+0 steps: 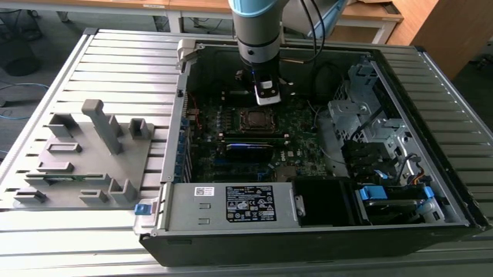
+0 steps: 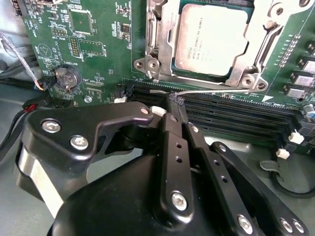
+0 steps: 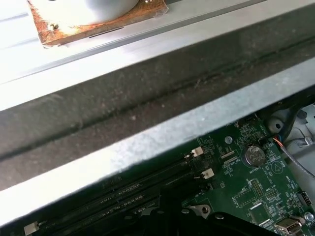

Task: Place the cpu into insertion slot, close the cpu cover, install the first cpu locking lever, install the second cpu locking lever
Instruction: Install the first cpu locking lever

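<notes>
Cpu [image 2: 211, 39] sits in slot [image 1: 254, 119], with cover [image 2: 156, 44] down around it. Gripper [image 2: 173, 104] has fingers together and holds nothing. Its tip is at wire lever [image 2: 206, 91], at slot's 12 o'clock in exterior view.

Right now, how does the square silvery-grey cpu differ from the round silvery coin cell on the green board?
The cpu is square; the coin cell is round. The cpu is clearly larger. The cpu sits in the silvery cpu cover's window; the coin cell lies uncovered. Both lie flat, metal tops up.
</notes>
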`<state>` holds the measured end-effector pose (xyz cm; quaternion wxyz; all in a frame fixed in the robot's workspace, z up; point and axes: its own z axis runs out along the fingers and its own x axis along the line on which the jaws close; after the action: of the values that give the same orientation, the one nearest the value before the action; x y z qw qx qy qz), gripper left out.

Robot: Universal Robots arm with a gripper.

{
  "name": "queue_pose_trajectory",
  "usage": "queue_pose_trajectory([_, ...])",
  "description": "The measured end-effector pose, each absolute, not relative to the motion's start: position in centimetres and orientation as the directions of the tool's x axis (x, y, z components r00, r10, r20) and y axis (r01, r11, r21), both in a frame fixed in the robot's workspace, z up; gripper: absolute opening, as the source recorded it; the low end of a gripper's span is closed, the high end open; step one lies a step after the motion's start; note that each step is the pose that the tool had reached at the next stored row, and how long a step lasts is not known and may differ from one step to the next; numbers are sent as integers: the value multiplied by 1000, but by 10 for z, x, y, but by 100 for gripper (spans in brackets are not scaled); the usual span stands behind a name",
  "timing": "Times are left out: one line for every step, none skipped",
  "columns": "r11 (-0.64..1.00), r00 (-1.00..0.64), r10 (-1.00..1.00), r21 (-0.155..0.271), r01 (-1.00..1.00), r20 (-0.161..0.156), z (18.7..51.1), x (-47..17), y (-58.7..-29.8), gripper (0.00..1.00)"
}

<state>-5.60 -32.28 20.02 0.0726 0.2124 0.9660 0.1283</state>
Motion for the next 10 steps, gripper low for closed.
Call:
queue_pose_trajectory([877,-899,429,279,391,-86,200,-56,-323,11])
queue_pose_trajectory([877,-899,429,280,391,-88,200,-56,-323,11])
queue_pose_trajectory([877,-899,429,280,391,-89,200,-56,-323,11])
queue_pose_trajectory([877,-899,429,281,390,-91,200,-57,-323,11])
queue_pose_trajectory([877,-898,429,282,389,-93,200,-57,-323,11])
queue_pose_trajectory([877,-898,429,283,389,-95,200,-58,-323,11])
queue_pose_trajectory([877,-898,429,283,389,-96,200,-58,-323,11])
queue_pose_trajectory([877,-898,429,283,388,-96,200,-58,-323,11])
queue_pose_trajectory([877,-898,429,283,388,-96,200,-58,-323,11])
queue_pose_trajectory([877,-898,429,283,388,-96,200,-58,-323,11])
